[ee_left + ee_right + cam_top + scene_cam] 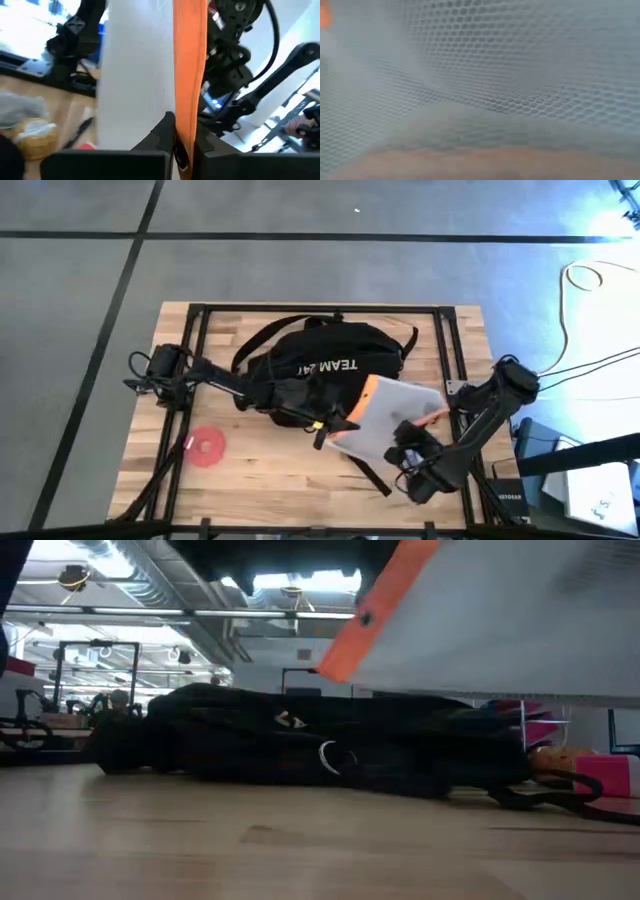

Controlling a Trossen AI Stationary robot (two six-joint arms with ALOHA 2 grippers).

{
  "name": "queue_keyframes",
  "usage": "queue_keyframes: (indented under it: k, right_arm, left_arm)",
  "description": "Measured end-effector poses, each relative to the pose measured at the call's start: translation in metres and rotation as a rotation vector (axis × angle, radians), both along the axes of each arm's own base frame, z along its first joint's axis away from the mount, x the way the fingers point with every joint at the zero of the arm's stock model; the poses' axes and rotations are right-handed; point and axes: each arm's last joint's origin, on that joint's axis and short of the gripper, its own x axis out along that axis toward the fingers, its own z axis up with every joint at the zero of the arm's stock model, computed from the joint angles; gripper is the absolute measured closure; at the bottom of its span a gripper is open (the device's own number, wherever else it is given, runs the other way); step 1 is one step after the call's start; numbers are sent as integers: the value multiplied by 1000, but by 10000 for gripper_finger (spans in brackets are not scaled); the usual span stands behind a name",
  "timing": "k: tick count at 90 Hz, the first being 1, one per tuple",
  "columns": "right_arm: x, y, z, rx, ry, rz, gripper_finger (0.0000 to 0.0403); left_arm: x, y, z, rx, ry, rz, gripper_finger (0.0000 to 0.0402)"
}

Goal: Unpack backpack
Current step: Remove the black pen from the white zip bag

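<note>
The black backpack [320, 360] with white lettering lies flat on the wooden table, also seen in the low view [300, 740]. In front of it a translucent mesh pouch [400, 415] with orange trim [385, 600] hangs above the tabletop. My left gripper [335, 425] reaches in from the left across the backpack's near side and is shut on the pouch's trim. My right gripper [412, 448] is at the pouch's near right edge. Its wrist view is filled by the pouch's mesh [510, 60], so its fingers are hidden. My left gripper pinches the pouch's orange-trimmed edge [189, 100] between its two fingers [165, 127]. It comes roughly level from the table's left. The pouch is lifted clear of the table, with its white body spreading away from the fingers.
A red disc [205, 445] lies on the table near the left front. A black strap [372, 475] trails toward the near edge. A bagged yellowish item [30, 132] rests on the wood. Black frame bars [450, 350] run along the table's sides.
</note>
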Motion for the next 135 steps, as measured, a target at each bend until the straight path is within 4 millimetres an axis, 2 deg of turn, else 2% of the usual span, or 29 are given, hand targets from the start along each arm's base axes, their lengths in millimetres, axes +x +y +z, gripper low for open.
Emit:
queue_keyframes:
  k: [22,35,45,63,86,100,120,135]
  right_arm:
    - [-43,-16,-12,134,-161,-23,403]
    - [-52,-21,-26,207,-242,-59,403]
    - [-53,-22,-39,254,-283,-75,403]
    - [-55,-26,-59,289,-294,-78,403]
    - [-59,-31,-68,279,-280,-83,403]
    - [-60,-34,-73,273,-278,-81,403]
    - [-64,-38,-79,250,-231,-84,403]
    - [-67,-43,-85,241,-216,-88,403]
  left_arm:
    - [9,22,4,176,65,17,401]
    - [11,37,1,310,98,24,401]
    - [14,42,9,368,62,34,401]
    - [21,41,31,365,-5,44,401]
    - [27,26,61,333,-89,29,401]
    - [28,17,80,388,-157,15,401]
    - [29,11,88,461,-205,-37,401]
    - [29,14,87,602,-231,-45,401]
